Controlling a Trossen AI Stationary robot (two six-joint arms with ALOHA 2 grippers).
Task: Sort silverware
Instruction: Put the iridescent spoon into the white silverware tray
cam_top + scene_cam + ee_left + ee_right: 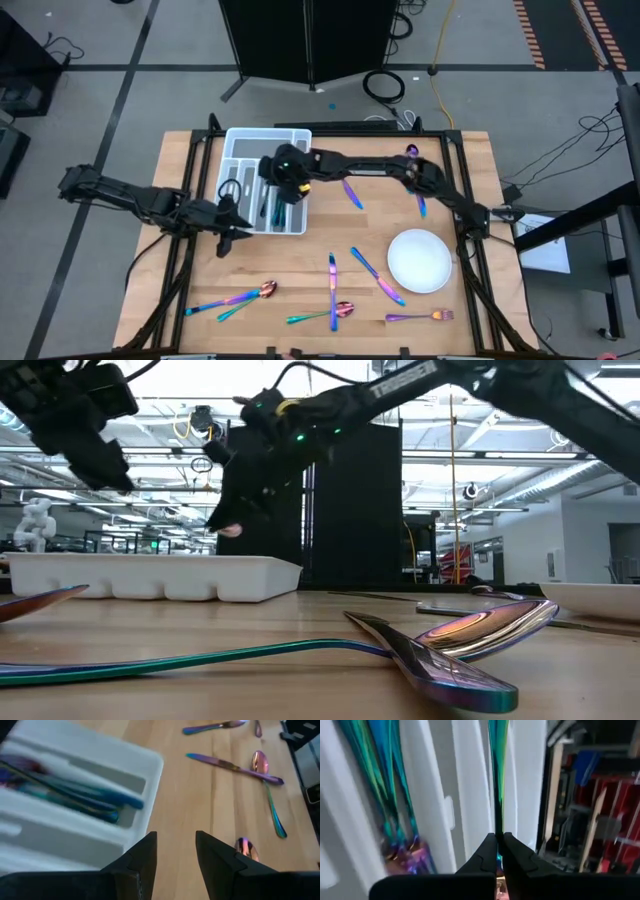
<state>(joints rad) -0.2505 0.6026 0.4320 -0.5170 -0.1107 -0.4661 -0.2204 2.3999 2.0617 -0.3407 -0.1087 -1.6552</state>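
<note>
The white divided tray (250,150) stands at the table's far left, with several iridescent pieces of silverware (385,785) lying in its compartments. My right gripper (499,840) reaches across the table over the tray (282,185) and is shut on one slim green-blue piece (498,775). My left gripper (175,845) hovers open with nothing between its fingers, just off the tray's near left corner. More spoons, knives and a fork lie on the bare wood. My right gripper pinches the slim piece's near end (498,831) between its two fingertips. The fingers slant down from the table's right, in line with the piece. The piece runs straight on from the fingertips along a tray compartment; whether it rests in the tray, I cannot tell.
A round white plate (420,260) sits near right. Loose silverware lies along the near edge: two spoons (238,297) (322,315), two knives (332,285) (378,275), a fork (420,317). More pieces (352,193) lie by the right arm. A spoon (243,847) lies close to my left gripper.
</note>
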